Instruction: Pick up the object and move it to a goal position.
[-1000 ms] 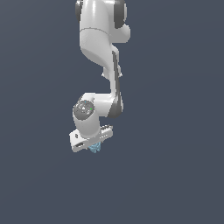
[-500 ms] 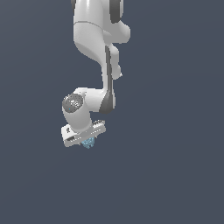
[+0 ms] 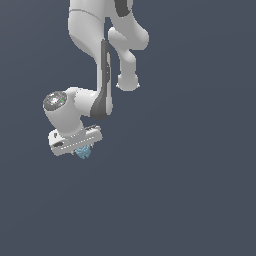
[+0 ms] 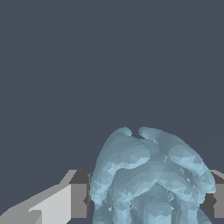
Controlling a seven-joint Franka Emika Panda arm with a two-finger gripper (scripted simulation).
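Note:
The object (image 3: 83,152) is a small pale-blue bumpy lump that hangs just under the white hand in the exterior view. My gripper (image 3: 82,150) is shut on it, fingers mostly hidden behind the hand. In the wrist view the object (image 4: 148,179) looms large and faceted between the two grey fingers (image 4: 78,199), one on each side. It is held above the flat grey ground.
The white arm (image 3: 95,60) comes down from the top of the exterior view and bends toward that view's left. A plain dark grey surface (image 3: 190,190) fills everything else.
The arm has swung toward the exterior view's left, carrying the object with it. The grip has stayed shut on the object throughout.

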